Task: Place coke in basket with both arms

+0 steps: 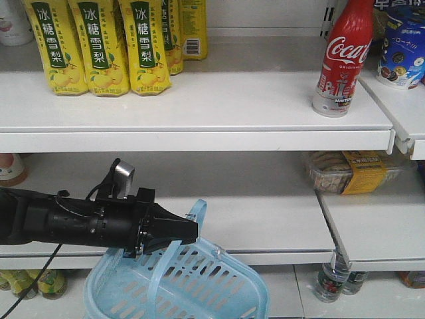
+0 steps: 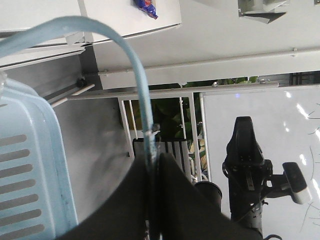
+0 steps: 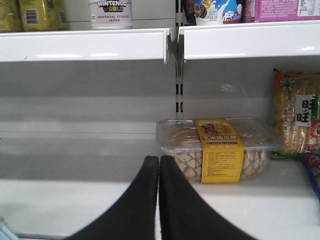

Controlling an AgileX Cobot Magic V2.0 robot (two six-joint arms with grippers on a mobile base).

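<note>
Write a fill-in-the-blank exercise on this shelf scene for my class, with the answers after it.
1. The coke stands on a shelf and has a ___ wrap.
2. The left gripper is shut on the basket's ___.
3. The right gripper is shut and holds ___.
Missing words: red; handle; nothing.

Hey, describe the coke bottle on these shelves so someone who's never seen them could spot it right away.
On the upper white shelf, go to its right end, where the coke stands upright by itself. It is a slim bottle wrapped in red with white Coca-Cola script, unlike the yellow bottles grouped at the left end.
</note>
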